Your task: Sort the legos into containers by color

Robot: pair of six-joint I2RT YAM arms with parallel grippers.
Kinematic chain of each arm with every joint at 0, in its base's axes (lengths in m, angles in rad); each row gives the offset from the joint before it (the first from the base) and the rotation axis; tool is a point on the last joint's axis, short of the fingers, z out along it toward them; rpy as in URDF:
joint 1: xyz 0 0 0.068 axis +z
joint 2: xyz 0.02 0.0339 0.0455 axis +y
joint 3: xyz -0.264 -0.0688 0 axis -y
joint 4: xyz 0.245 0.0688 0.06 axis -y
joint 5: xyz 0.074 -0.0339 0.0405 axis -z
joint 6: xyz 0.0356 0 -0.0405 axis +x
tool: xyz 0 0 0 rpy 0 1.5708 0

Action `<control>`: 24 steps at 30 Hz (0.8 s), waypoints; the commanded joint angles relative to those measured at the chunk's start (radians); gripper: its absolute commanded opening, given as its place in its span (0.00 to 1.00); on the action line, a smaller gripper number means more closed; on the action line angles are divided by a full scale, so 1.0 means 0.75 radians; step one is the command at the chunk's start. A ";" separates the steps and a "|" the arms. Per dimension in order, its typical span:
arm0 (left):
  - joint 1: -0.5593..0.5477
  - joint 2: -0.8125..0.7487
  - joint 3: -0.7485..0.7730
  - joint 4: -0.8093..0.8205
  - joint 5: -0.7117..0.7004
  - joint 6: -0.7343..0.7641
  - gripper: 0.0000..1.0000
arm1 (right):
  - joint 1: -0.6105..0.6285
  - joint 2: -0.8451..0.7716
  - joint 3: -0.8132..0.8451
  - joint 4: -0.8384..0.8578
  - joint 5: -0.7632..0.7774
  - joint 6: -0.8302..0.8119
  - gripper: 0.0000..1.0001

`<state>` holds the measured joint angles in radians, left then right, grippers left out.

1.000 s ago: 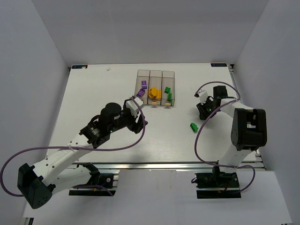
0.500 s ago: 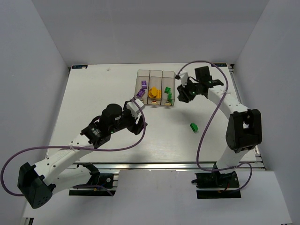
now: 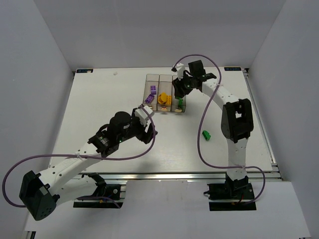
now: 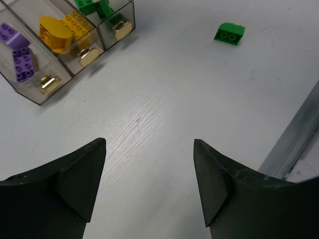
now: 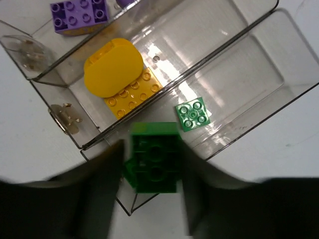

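Green lego brick [image 5: 154,162] sits pinched between the blurred fingers of the right gripper [image 5: 152,174], above the green bin [image 5: 244,69], the right-hand one in the row of clear bins [image 3: 159,77]. We judge this the drop step: the gripper must clear the divider, then part so the brick lands by a smaller green piece [image 5: 192,115]. The left gripper [image 4: 149,144] hangs spread and empty before the row. A loose green brick [image 3: 206,135] lies further out, awaiting pickup.
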<state>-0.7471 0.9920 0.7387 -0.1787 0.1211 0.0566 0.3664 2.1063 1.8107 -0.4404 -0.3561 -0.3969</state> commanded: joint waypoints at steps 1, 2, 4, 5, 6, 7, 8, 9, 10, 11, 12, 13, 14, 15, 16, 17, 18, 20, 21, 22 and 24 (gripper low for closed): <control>0.000 0.029 -0.011 0.109 0.072 -0.168 0.80 | -0.008 0.028 0.075 0.004 0.025 0.055 0.62; 0.000 0.041 -0.020 0.134 0.082 -0.208 0.80 | -0.008 0.032 0.073 0.006 0.019 0.055 0.64; 0.000 0.080 -0.030 0.183 0.084 -0.330 0.77 | -0.012 0.018 0.069 0.014 -0.012 0.059 0.69; -0.012 0.115 -0.032 0.201 0.090 -0.362 0.75 | -0.014 0.008 0.059 0.017 -0.022 0.069 0.70; -0.012 0.133 -0.034 0.218 0.098 -0.400 0.74 | -0.016 -0.004 0.048 0.017 -0.024 0.075 0.70; -0.012 0.150 -0.036 0.277 0.114 -0.472 0.73 | -0.018 -0.039 0.034 0.021 -0.028 0.077 0.70; -0.026 0.172 -0.034 0.301 0.131 -0.495 0.71 | -0.020 -0.067 -0.006 0.037 -0.030 0.089 0.70; -0.026 0.217 -0.024 0.316 0.133 -0.525 0.69 | -0.026 -0.096 -0.037 0.043 -0.024 0.094 0.69; -0.041 0.244 -0.014 0.344 0.131 -0.584 0.68 | -0.034 -0.181 -0.076 0.053 -0.020 0.106 0.68; -0.063 0.272 0.013 0.361 0.137 -0.601 0.65 | -0.043 -0.233 -0.186 0.102 0.000 0.148 0.67; -0.077 0.303 0.035 0.367 0.135 -0.619 0.62 | -0.059 -0.296 -0.254 0.131 0.006 0.171 0.65; -0.092 0.360 0.062 0.355 0.117 -0.658 0.60 | -0.081 -0.430 -0.327 0.151 0.013 0.196 0.54; -0.104 0.389 0.087 0.345 0.107 -0.667 0.57 | -0.094 -0.490 -0.399 0.168 0.004 0.204 0.43; -0.124 0.438 0.133 0.302 0.090 -0.675 0.51 | -0.124 -0.615 -0.543 0.162 0.004 0.208 0.19; -0.125 0.459 0.158 0.273 0.066 -0.675 0.47 | -0.135 -0.673 -0.616 0.140 0.000 0.192 0.10; -0.125 0.473 0.183 0.247 0.013 -0.671 0.42 | -0.141 -0.724 -0.683 0.113 -0.010 0.163 0.02; -0.137 0.485 0.211 0.165 -0.014 -0.661 0.36 | -0.153 -0.773 -0.805 0.038 -0.010 0.090 0.00; -0.137 0.496 0.228 0.112 -0.079 -0.616 0.33 | -0.157 -0.888 -0.916 -0.046 0.012 0.016 0.06; -0.111 0.494 0.236 0.065 -0.086 -0.599 0.33 | -0.157 -0.961 -1.022 -0.083 0.039 -0.047 0.16; -0.110 0.492 0.238 0.046 -0.086 -0.549 0.34 | -0.155 -0.994 -1.072 -0.094 0.059 -0.072 0.38; -0.098 0.487 0.250 -0.039 -0.143 -0.485 0.42 | -0.155 -1.043 -1.152 -0.106 0.106 -0.107 0.58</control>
<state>-0.8383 1.3815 0.8883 -0.0937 0.0921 -0.3725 0.2401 1.3357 1.0298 -0.4362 -0.3248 -0.3851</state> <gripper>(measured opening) 0.399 0.525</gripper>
